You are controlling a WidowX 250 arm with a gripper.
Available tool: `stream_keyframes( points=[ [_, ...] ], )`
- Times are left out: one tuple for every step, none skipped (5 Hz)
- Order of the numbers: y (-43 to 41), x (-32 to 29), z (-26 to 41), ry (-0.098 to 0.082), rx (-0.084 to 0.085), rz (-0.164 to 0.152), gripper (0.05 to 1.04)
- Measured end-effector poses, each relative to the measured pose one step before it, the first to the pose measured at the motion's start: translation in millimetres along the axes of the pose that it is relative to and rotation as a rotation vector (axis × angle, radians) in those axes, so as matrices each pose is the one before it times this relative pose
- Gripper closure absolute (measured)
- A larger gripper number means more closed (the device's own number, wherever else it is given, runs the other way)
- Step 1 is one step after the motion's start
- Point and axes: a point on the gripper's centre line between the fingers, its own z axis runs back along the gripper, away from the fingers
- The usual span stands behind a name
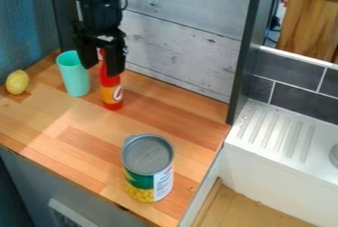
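Camera view: my gripper (101, 69) hangs at the red bottle (112, 96), fingers apart, the neck showing between them; I cannot tell whether they touch it. The bottle stands upright on the wooden counter (82, 127). Left of it are a teal cup (75, 77) and, farther out, a lemon (17, 82); nearer the camera, a can (147, 169). I judge the bottle light, smooth, slightly squeezable, best taken gently around its upper body.

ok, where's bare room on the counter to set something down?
Widest: mid-counter, between the red bottle and the can, out to the front edge. Also the back right corner, by the plank wall and dark post. Crowded: back left, with the lemon, green cup and bottle, gripper around the last.
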Motion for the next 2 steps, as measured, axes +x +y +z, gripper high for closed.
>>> stream_keyframes(
  points=[
    [1.96, 2.58, -1.45, -0.0228, -0.0009, 0.0053, 0.208],
    [0.47, -1.69, -1.97, 0.0039, 0.0049, 0.0094, 0.464]
  ],
)
